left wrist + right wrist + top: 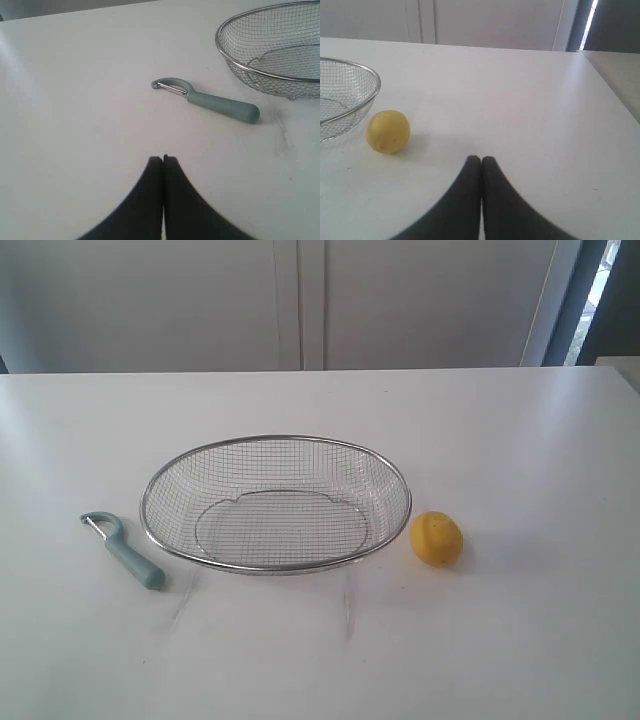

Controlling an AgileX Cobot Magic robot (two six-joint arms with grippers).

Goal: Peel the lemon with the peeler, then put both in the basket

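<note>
The wire mesh basket (170, 545) stands mid-table with nothing in it. To its left lies the teal-handled peeler (125, 552), blade head pointing away from the basket. The yellow lemon (437, 538) rests just right of the basket rim. Neither arm shows in the exterior view. In the left wrist view my left gripper (163, 159) is shut and empty, a short way from the peeler (210, 100), with the basket (235, 65) beyond. In the right wrist view my right gripper (481, 160) is shut and empty, the lemon (388, 131) off to one side beside the basket (370, 97).
The white table (520, 440) reaches back to a pale wall with cabinet panels. Its right edge (615, 95) shows in the right wrist view, with a darker doorway behind.
</note>
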